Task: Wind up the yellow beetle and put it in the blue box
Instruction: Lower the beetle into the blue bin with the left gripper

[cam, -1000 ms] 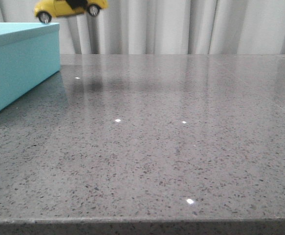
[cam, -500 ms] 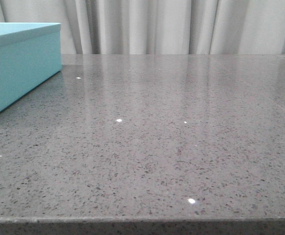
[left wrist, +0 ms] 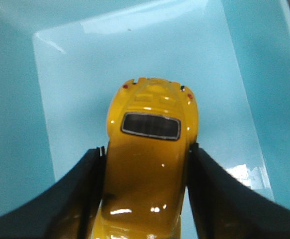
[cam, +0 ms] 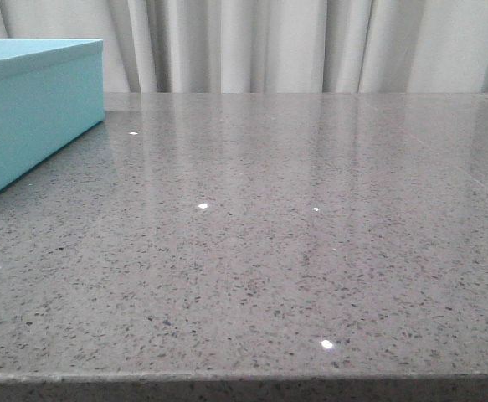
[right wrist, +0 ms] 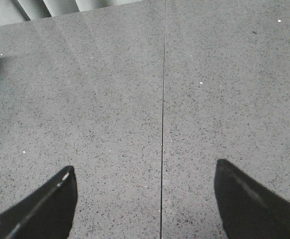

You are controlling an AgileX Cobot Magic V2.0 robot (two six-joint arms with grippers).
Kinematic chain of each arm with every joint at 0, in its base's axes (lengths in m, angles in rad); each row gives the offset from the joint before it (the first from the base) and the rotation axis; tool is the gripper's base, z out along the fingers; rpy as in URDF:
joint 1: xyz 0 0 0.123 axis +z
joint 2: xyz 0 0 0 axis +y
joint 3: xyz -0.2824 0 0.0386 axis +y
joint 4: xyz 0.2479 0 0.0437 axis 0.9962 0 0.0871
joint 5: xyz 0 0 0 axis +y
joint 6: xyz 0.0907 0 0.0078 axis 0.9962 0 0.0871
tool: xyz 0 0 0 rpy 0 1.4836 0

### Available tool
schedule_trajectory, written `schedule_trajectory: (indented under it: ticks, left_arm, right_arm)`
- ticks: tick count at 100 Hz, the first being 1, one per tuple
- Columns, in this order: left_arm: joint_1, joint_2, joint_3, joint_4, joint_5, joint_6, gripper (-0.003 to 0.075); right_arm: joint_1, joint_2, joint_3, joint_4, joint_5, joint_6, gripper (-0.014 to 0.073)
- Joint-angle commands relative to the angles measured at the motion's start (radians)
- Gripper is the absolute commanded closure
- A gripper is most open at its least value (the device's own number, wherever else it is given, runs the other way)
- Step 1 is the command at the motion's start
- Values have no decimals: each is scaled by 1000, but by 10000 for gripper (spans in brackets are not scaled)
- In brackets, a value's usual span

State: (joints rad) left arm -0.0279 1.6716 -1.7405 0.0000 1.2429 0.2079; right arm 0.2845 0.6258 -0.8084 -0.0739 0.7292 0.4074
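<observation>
The yellow beetle (left wrist: 149,164), a second ago visible above the blue box (cam: 34,109) in the front view, has dropped out of that view — it now hangs over the box's pale floor, pinched at its flanks by the left gripper (left wrist: 145,191). Release looks imminent. The right gripper (right wrist: 145,199) hovers wide open and empty over the grey table (cam: 310,251).

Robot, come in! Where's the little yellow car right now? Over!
Left gripper shut on yellow beetle, held over inside of blue box. Right gripper open, empty, above table. Nothing in the way.
</observation>
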Motion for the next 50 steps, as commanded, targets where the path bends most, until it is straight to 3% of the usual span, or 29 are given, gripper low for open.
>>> schedule_trajectory:
  ticks: [1, 50]
  left_arm:
    - [2, -32, 22, -11, -79, -13, 622]
    - [2, 68, 89, -9, -136, -13, 556]
  right_arm:
    - [-2, -2, -25, -7, -73, -8, 25]
    - [-2, -2, -25, -7, -72, -8, 25]
